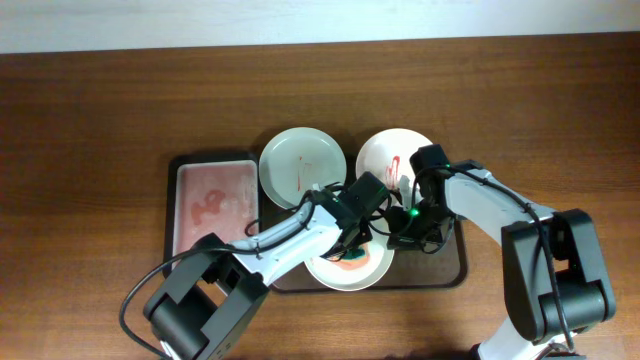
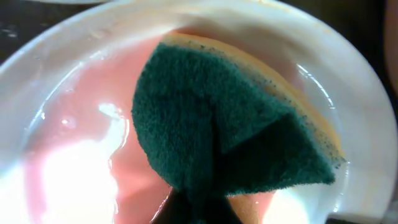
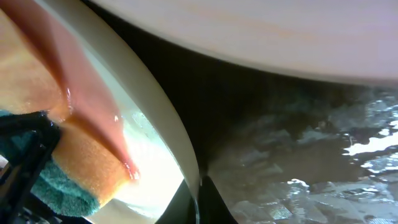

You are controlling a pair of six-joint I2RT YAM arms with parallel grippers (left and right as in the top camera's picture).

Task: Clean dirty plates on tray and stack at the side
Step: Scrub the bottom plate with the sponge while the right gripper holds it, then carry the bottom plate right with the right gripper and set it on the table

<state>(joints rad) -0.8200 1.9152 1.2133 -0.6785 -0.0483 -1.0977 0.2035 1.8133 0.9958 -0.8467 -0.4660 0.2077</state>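
My left gripper is shut on a sponge, green side up and orange below, pressed into the front white plate. That plate holds pink, watery smear. My right gripper is shut on the right rim of the same plate; the sponge shows at the left of the right wrist view. Two more white plates with red marks sit at the back of the tray: one at left and one at right.
The dark tray lies on the brown wooden table. A rectangular basin with pinkish water sits in the tray's left part. The tray floor is wet.
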